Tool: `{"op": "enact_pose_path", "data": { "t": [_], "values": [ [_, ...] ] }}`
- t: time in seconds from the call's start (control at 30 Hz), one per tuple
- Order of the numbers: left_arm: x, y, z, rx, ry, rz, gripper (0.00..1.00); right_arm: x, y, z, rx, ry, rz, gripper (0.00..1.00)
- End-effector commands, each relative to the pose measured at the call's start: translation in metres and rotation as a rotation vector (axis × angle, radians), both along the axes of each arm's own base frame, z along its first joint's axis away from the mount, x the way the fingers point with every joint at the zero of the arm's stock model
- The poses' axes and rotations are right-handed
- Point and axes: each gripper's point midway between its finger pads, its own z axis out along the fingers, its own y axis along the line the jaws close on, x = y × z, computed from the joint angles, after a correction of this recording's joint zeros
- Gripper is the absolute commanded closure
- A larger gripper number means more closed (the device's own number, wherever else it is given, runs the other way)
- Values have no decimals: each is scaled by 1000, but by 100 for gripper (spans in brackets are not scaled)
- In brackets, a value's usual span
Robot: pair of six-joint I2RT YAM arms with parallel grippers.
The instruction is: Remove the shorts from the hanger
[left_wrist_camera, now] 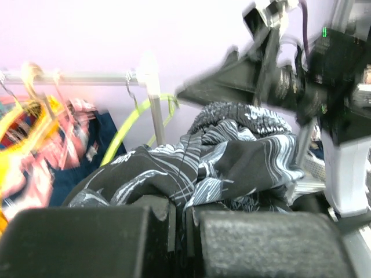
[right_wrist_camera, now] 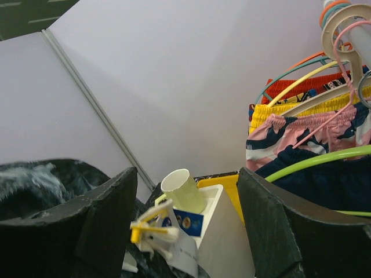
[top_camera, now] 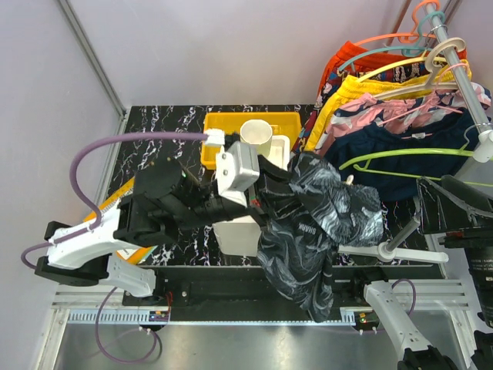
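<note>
The left claw (left_wrist_camera: 182, 231) is pinching the marbled shorts (top_camera: 316, 223), its fingers pressed together on a fold. The cloth is hanging bunched over the front edge of the desk (top_camera: 154, 131). It seems to be lying clear of the green hanger (top_camera: 408, 154), though where the two overlap is hard to read, so I judge this pair off or nearly off. The navy shorts (top_camera: 393, 139) are hanging by the rail (top_camera: 462, 77), not yet removed. The right claw (right_wrist_camera: 185, 191) is hovering spread, gripping nothing.
</note>
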Motion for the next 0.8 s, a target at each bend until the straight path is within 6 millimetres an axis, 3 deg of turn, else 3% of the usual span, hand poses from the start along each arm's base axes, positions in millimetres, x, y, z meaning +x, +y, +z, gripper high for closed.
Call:
{"op": "enact_pose_path", "data": {
  "t": [0.0,0.07,0.1,0.23,0.37,0.47,0.53,0.67,0.73,0.77],
  "values": [
    [13,24,72,-156,-91,23,100,0,-2,7,19,-7,-5,23],
    [21,18,78,-160,-109,35,100,-1,0,9,28,-9,6,23],
    [33,29,92,-189,-120,70,100,-3,0,10,35,-13,9,23],
    [59,40,112,-231,-169,157,100,0,-1,11,50,-7,5,23],
    [85,58,134,-314,-246,276,100,13,2,3,80,39,19,22],
    [97,77,164,-426,-320,313,100,24,11,-4,90,84,62,23],
    [111,78,170,-441,-375,340,100,28,15,-7,91,103,82,23],
    [132,109,202,-541,-456,412,100,36,19,-15,107,139,101,23],
    [160,123,205,-561,-458,446,100,37,20,-19,107,155,107,23],
    [163,135,212,-601,-469,453,100,38,21,-21,113,169,108,23]
  ]
}}
